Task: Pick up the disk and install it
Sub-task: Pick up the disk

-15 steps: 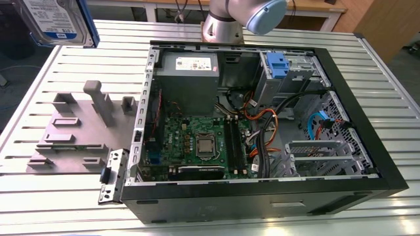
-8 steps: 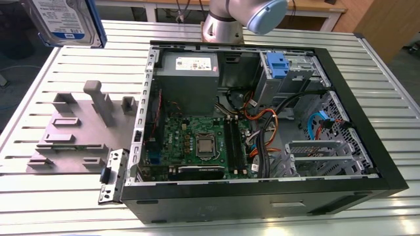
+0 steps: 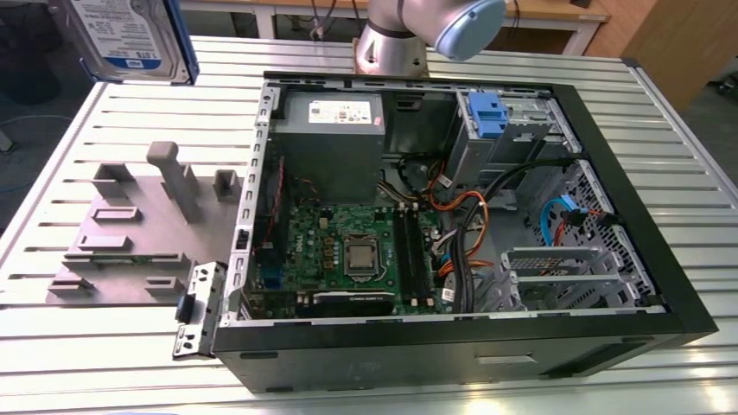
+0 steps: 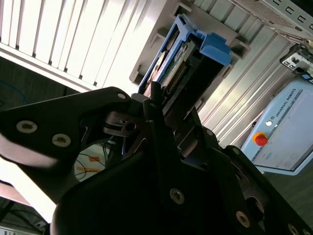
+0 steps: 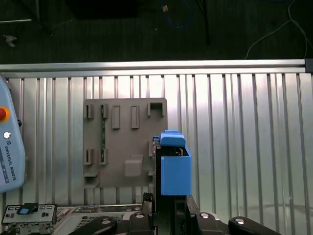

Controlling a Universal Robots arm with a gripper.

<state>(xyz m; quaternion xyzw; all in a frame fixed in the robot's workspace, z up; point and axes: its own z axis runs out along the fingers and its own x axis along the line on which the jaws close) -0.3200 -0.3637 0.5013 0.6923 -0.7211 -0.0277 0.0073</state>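
The disk [image 3: 127,39], silver with a white-and-blue label and a blue side bracket, hangs in the air above the table's far corner at the exterior view's left. In both wrist views my gripper [image 5: 168,208] is shut on it. The disk [image 5: 175,169] stands edge-on between the fingers, its blue tab pointing away from the wrist. In the second wrist view the disk [image 4: 188,58] sticks out beyond my gripper [image 4: 164,100]. Below it lies the grey plastic stand [image 5: 124,142], which the disk is lifted clear of.
An open computer case [image 3: 645,259] lies on the slatted table, with a motherboard [image 3: 346,251], a grey power-supply box [image 3: 332,121] and a drive bay holding a blue bracket [image 3: 489,117]. The grey stand [image 3: 138,233] sits beside the case. A teach pendant [image 5: 10,147] lies nearby.
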